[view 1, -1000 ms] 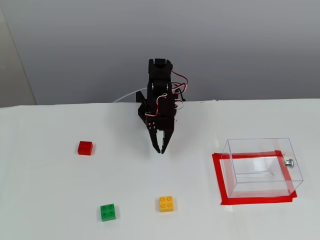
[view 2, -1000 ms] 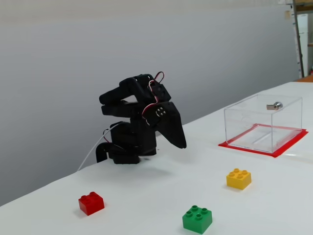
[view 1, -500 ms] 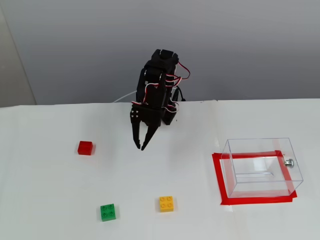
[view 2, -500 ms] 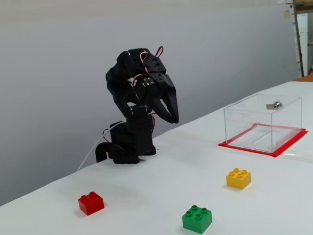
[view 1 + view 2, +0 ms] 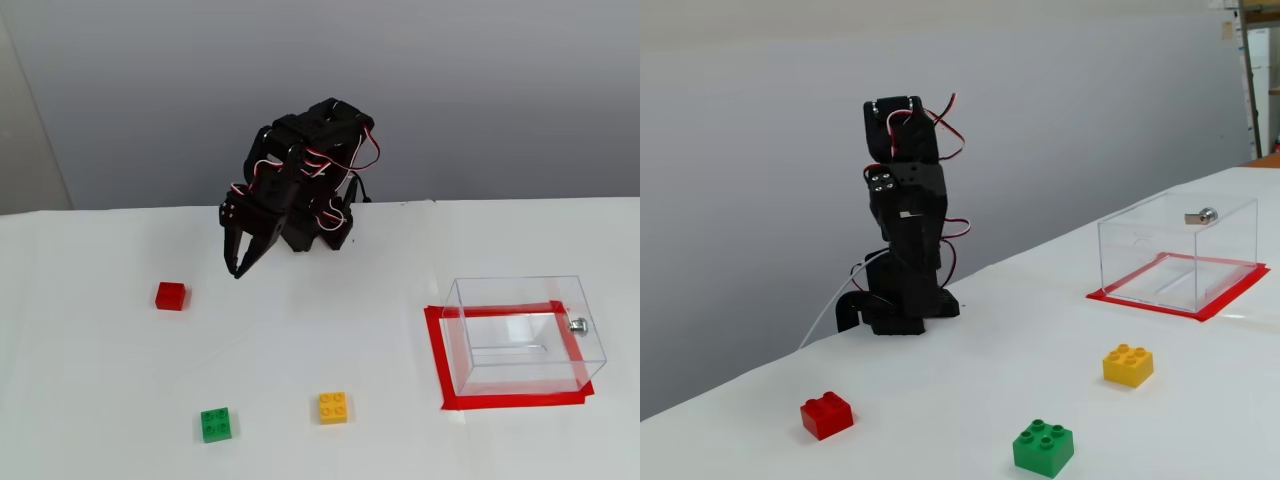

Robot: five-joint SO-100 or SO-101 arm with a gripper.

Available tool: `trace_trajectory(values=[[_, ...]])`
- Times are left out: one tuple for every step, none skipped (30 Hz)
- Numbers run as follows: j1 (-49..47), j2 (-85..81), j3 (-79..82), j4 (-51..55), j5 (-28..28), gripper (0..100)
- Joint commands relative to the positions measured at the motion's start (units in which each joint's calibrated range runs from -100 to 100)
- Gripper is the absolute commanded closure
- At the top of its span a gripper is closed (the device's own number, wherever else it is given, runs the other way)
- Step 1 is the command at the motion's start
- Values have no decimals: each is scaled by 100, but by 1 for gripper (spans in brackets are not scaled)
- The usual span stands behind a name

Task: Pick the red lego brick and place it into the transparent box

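Nearest the camera in a fixed view sit the green brick point(image 5: 216, 424) and the yellow brick point(image 5: 333, 407), side by side but well apart, both studs up on the white desk point(image 5: 90, 400). I read them as distractors: same size as my target, only the colour differs.

Further back and to the left in that view lies the red lego brick point(image 5: 170, 296), flat on the desk with nothing touching it. It sits clear of the other two, so I judge an approach from above should meet no obstruction. In another fixed view the red lego brick point(image 5: 826, 415) is in the foreground, with open desk between it and the arm's base.

To the right stands the transparent box point(image 5: 524, 335), open at the top, inside a red tape rectangle point(image 5: 437, 355) that seems to mark its spot. A small silver knob point(image 5: 577, 324) sticks out of one wall. I see nothing in the box.

Farthest back is the arm, folded up over its base. The hand point(image 5: 240, 268) points down and hangs above the desk, holding nothing; its fingers look nearly together, narrowing to a point. It is near the red brick but not over it. The carry to the box looks clear, as the yellow brick lies nearer the camera than that line.
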Motion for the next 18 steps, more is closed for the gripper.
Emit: trace_trajectory(values=[[554,40,-279,117,-3,98],[710,40,-279,117,-3,98],[850,48,-279,117,-3,98],[961,48,-279,117,7,98],[1079,48,-270,108,23,98],[1198,48,-270,74,23,98],[1309,48,-261,48,28,98],[1419,48,-261,39,28,98],[1508,57,-261,30,28,98],[1597,65,-279,30,28,98],[1678,125,-297,30,28,98],[1752,227,-315,30,28,98],[1819,362,-342,30,28,98],[1900,524,-423,30,28,98],[1996,727,-505,21,28,98],[2063,948,-613,21,28,98],[2100,1211,-749,21,23,98],[2122,1457,-884,4,18,98]])
